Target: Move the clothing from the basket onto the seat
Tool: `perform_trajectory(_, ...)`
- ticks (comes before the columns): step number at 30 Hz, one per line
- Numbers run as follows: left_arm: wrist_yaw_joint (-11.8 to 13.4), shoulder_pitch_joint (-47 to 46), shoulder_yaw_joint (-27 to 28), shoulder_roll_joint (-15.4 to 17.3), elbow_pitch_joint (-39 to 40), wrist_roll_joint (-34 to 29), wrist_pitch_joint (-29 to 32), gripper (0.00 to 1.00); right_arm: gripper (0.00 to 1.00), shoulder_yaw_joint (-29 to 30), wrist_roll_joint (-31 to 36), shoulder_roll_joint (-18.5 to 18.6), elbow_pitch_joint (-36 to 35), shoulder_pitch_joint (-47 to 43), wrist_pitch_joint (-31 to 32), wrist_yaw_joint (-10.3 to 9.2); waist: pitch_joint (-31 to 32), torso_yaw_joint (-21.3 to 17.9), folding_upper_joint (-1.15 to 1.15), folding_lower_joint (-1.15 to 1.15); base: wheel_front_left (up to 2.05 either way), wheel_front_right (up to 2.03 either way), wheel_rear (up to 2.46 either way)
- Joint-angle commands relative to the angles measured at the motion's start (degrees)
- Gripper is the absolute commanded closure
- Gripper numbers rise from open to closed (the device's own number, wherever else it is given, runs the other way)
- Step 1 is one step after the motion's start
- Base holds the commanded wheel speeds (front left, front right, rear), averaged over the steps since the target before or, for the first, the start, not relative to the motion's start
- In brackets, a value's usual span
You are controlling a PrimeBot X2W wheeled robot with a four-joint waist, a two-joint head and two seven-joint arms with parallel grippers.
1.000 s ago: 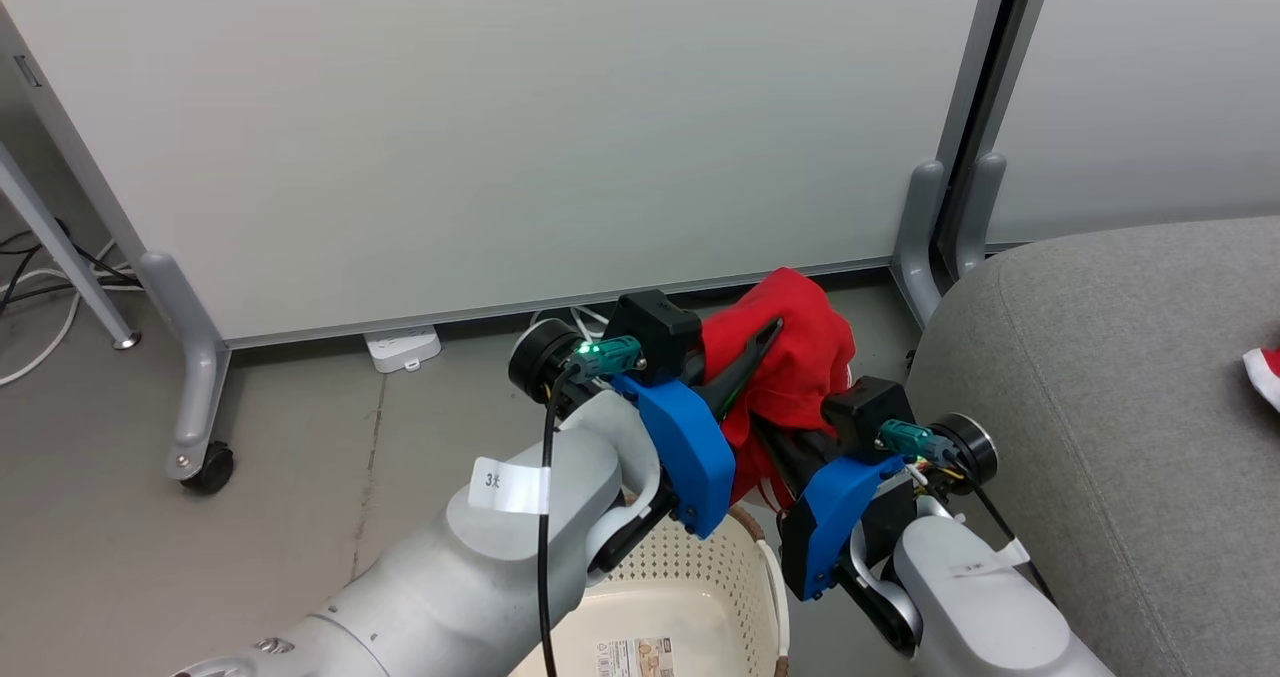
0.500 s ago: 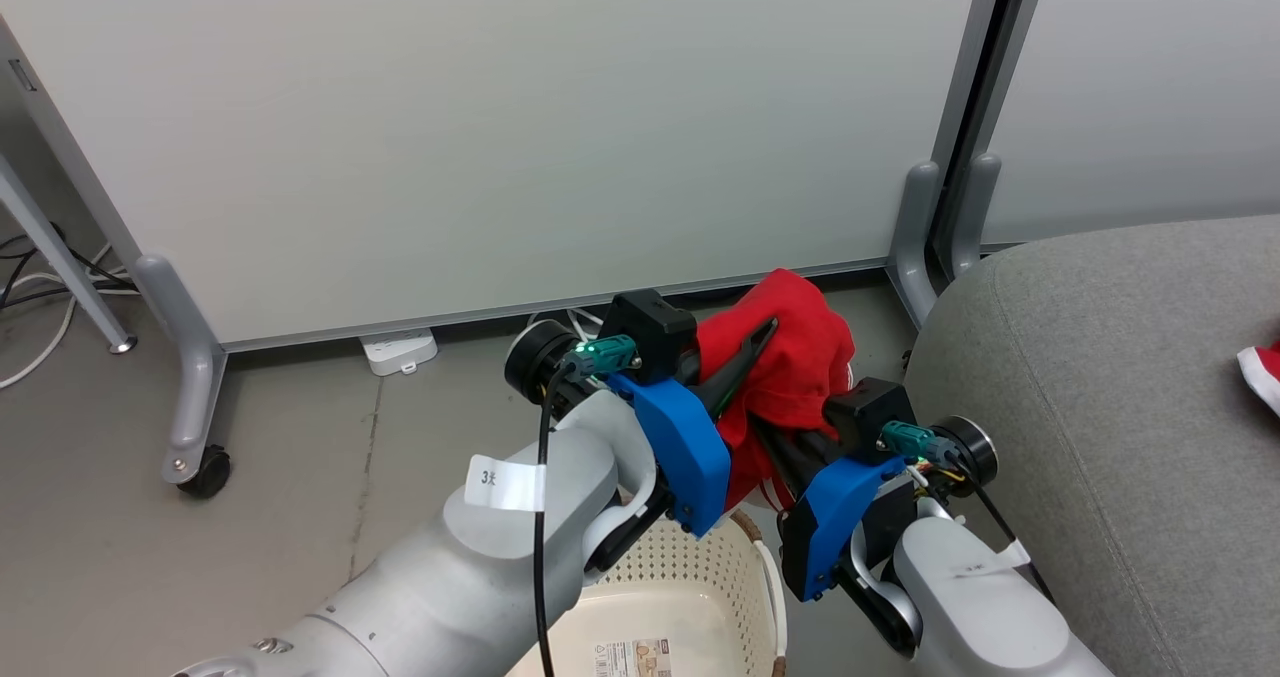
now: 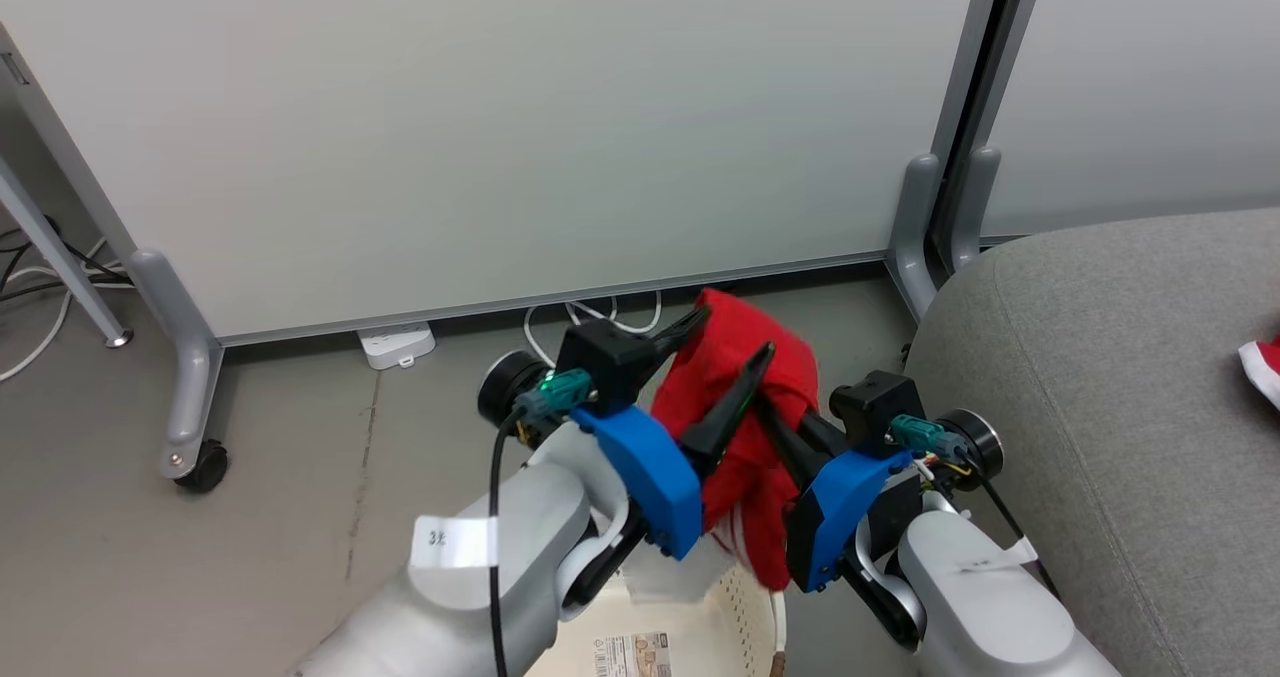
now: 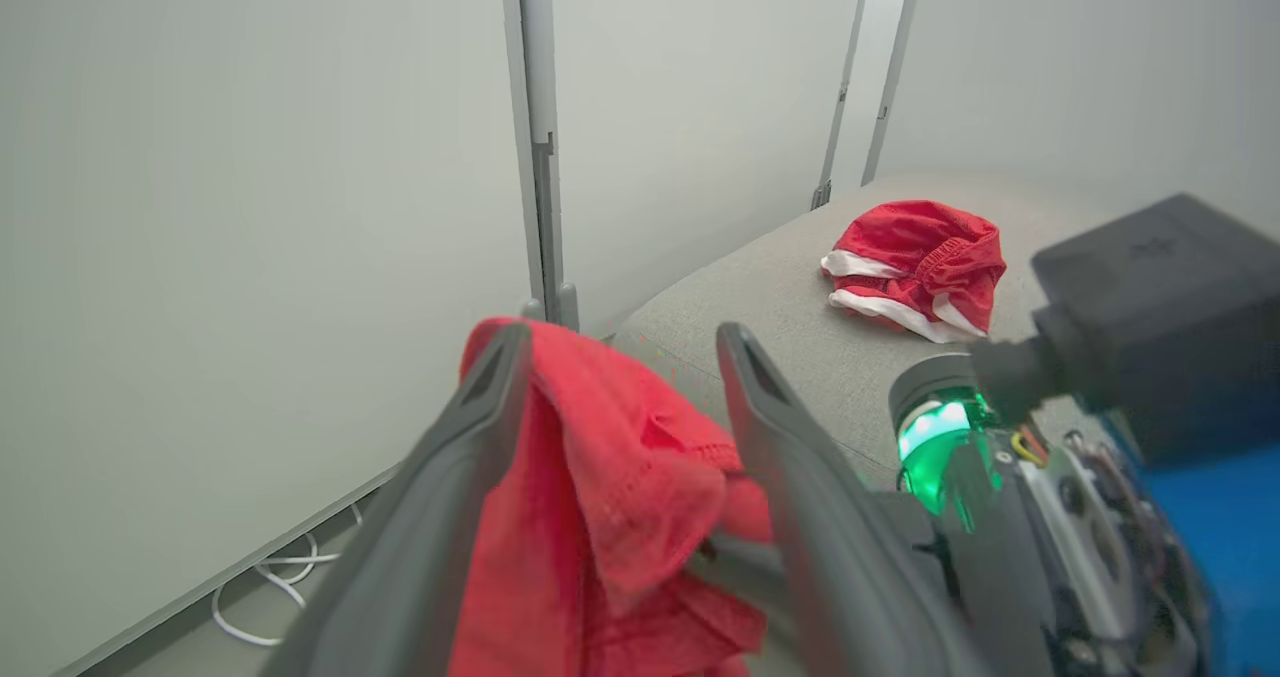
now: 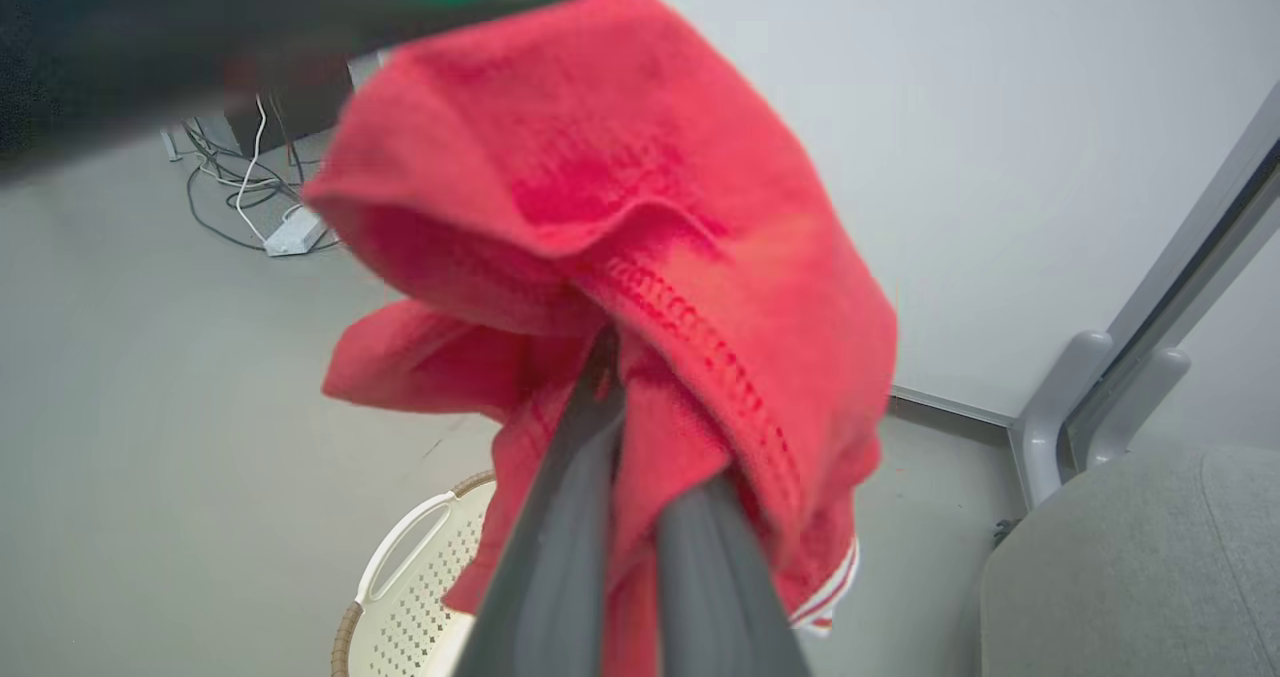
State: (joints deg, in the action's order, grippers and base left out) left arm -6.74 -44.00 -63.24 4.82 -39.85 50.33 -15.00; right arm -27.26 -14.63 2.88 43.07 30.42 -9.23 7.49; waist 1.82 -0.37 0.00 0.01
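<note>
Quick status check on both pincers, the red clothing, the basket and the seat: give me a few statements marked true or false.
1. The left pincer stands open, its fingers spread on either side of red fabric. True.
2. The right pincer is open too. False: it is shut on the held red garment.
3. A second red garment with white trim lies on the seat. True.
4. The basket stands on the seat. False: it stands on the floor beside the seat.
5. The held red garment lies flat on the seat. False: it hangs in the air, off the cushion.
</note>
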Motion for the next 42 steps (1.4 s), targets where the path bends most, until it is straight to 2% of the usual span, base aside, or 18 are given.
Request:
perform_trajectory(1,0.5,2.8,2.4,1.2,1.8,-1.9,-0.3,0.0,1.0,0.6,0.4,0.0,-0.4,0.3,-0.5,0.01,-0.1,0.0,0.0,-0.01,0.0,0.0,0.0)
perform_trajectory(12,1.0,18.3,17.8,7.0,13.7,-14.4,-0.3,0.0,1.0,2.7,2.0,0.0,-1.7,-1.1,-0.1,0.01,-1.3,-0.2,0.0,-0.01,0.0,0.0,0.0)
perform_trajectory(21,0.9,29.9,29.1,8.1,18.8,-21.4,-0.3,0.0,1.0,3.2,2.2,0.0,-3.1,-1.7,0.4,0.01,-1.4,-0.8,0.0,-0.01,0.0,0.0,0.0)
perform_trajectory(34,-0.5,33.5,35.1,5.9,19.1,-26.0,-0.3,0.0,1.0,3.7,2.3,0.0,-4.2,-2.6,1.3,0.01,-1.4,-1.1,0.0,-0.01,0.0,0.0,0.0)
perform_trajectory(42,-0.8,34.0,36.2,4.5,19.3,-27.3,-0.3,0.0,1.0,4.1,2.6,0.0,-4.6,-2.2,1.5,0.01,-1.8,-5.1,0.0,-0.01,0.0,0.0,0.0)
